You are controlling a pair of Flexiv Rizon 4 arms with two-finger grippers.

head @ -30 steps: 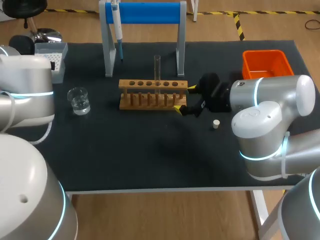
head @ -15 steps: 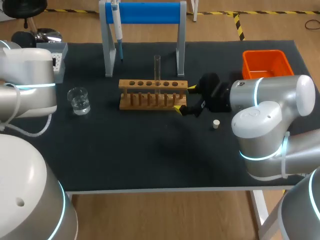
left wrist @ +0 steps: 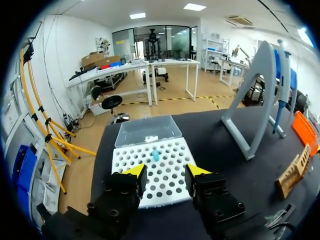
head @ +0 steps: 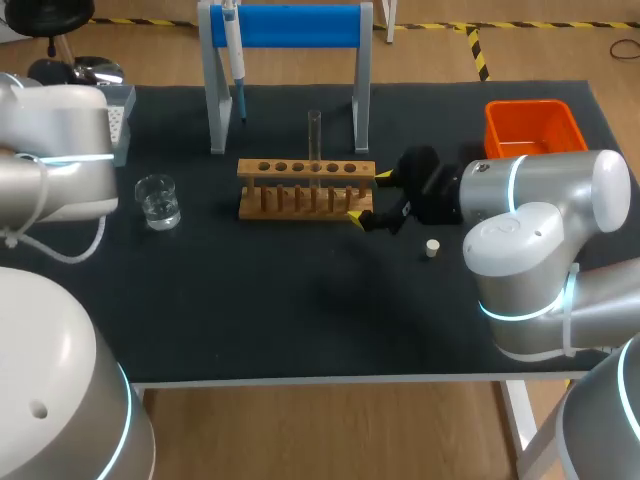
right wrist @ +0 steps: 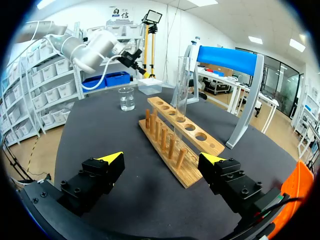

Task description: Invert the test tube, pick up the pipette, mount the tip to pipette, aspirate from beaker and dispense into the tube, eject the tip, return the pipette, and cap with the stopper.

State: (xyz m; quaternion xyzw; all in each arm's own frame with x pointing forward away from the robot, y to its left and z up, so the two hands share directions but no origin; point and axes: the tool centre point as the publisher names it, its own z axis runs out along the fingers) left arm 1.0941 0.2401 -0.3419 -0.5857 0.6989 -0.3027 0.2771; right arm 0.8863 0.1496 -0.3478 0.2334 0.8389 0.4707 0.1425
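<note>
A clear test tube (head: pixel 314 146) (right wrist: pixel 182 90) stands upright in the wooden rack (head: pixel 305 187) (right wrist: pixel 179 146). My right gripper (head: pixel 367 196) (right wrist: pixel 162 158) is open at the rack's right end, its fingers spread wide with nothing between them. The pipette (head: pixel 232 48) (left wrist: pixel 283 75) hangs on the blue-topped stand (head: pixel 285 26). My left gripper (left wrist: pixel 166 172) hovers over the white tip box (left wrist: pixel 157 167) (head: pixel 116 112); its fingers stand partly apart and hold nothing. One blue tip (left wrist: pixel 155 155) sits in the box. The beaker (head: pixel 158 200) (right wrist: pixel 126 98) holds clear liquid. A small stopper (head: pixel 431 248) lies on the mat.
An orange bin (head: pixel 533 125) (left wrist: pixel 305 131) stands at the back right. My left arm's bulky body (head: pixel 60 150) covers part of the tip box in the head view. The dark mat (head: pixel 300 300) in front of the rack is bare.
My left arm has shifted back and to the right, over the tip box. The right arm, rack and test tube have not moved.
</note>
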